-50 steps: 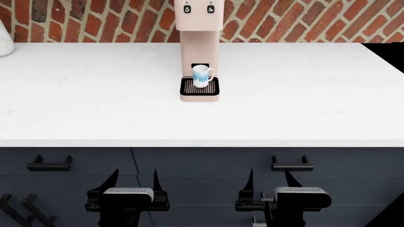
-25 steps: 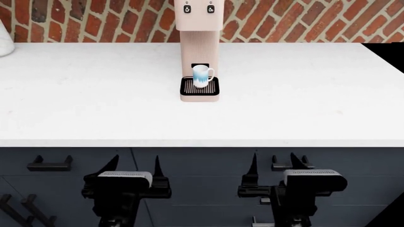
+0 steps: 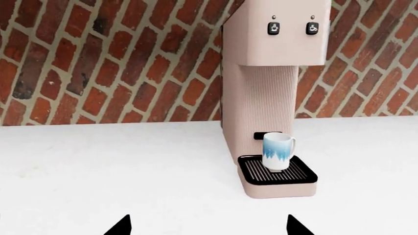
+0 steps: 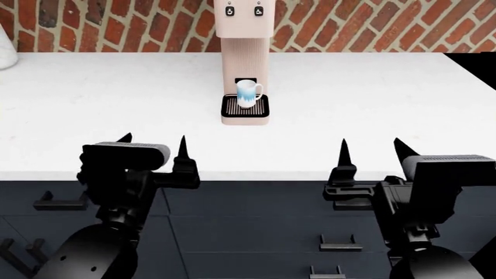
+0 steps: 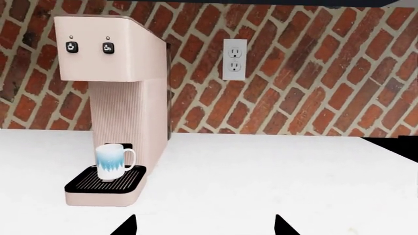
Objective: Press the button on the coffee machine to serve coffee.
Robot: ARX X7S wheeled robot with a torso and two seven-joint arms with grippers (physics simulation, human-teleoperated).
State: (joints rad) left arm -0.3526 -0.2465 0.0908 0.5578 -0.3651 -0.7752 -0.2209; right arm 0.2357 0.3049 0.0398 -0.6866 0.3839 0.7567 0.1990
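The coffee machine (image 4: pixel 244 64) is a pale pink tower at the back middle of the white counter, with two small dark buttons (image 4: pixel 229 11) on its head and a black slatted drip tray (image 4: pixel 245 107). A white and blue mug (image 4: pixel 248 93) stands on the tray. The machine also shows in the left wrist view (image 3: pixel 267 88) and the right wrist view (image 5: pixel 124 98). My left gripper (image 4: pixel 153 146) is open and empty over the counter's front edge, left of the machine. My right gripper (image 4: pixel 372 152) is open and empty at the front edge, right of it.
The white counter (image 4: pixel 116 116) runs in front of a brick wall. Dark cabinet fronts with black handles (image 4: pixel 60 203) lie below. A white wall socket (image 5: pixel 235 59) sits right of the machine. A pale object (image 4: pixel 6 52) stands at the far left.
Both arms have risen from in front of the cabinets to the counter's front edge. Both grippers stay open. The machine and mug have not moved.
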